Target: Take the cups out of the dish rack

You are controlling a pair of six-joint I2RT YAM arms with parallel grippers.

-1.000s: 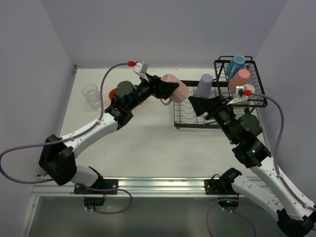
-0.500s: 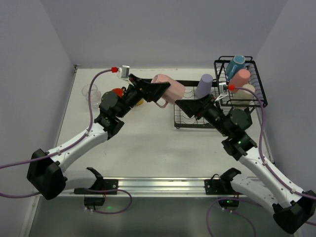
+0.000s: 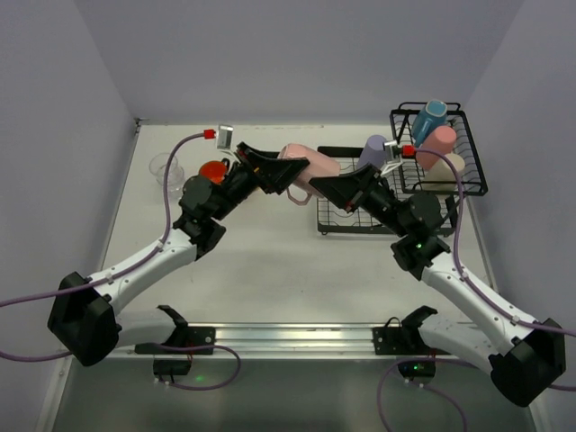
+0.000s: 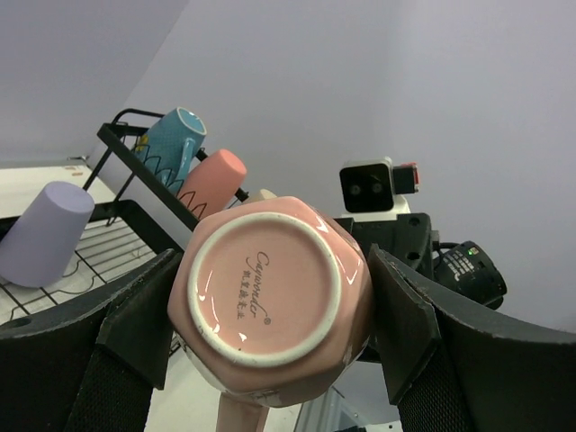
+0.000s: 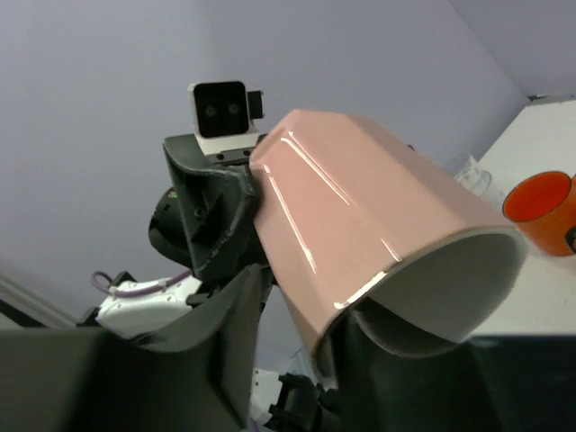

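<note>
Pale pink mug (image 3: 308, 166) is held in the air above the tabletop (image 3: 270, 256), between the two arms and just left of the dish rack (image 3: 346, 221).

Left tool (image 3: 286, 171): clenched on the mug. In the left wrist view its two pads (image 4: 135, 310) press on opposite sides of the body, and the mug's base faces that camera.

Right tool (image 3: 319, 187): positioned at the mug's open mouth. In the right wrist view one finger (image 5: 229, 328) lies outside the wall near the rim. The other finger is hidden low in the view, so whether this tool is clamped on the rim cannot be told.

Governing relation: the mug's long axis runs left to right, with the base toward the left tool and the mouth toward the right tool. The handle hangs downward. The right tool lies directly right of the mouth, on that axis. This looks like a hand-over; judged from the layout, the left tool should not release until the right tool's grip on the rim is confirmed.

Remaining in the rack: lavender tumbler (image 3: 373, 153), blue mug (image 3: 430, 119), salmon-pink tumbler (image 3: 439, 142) and cream cup. Already on the tabletop at far left: orange mug (image 3: 213, 169) and clear glass (image 3: 166, 169).
</note>
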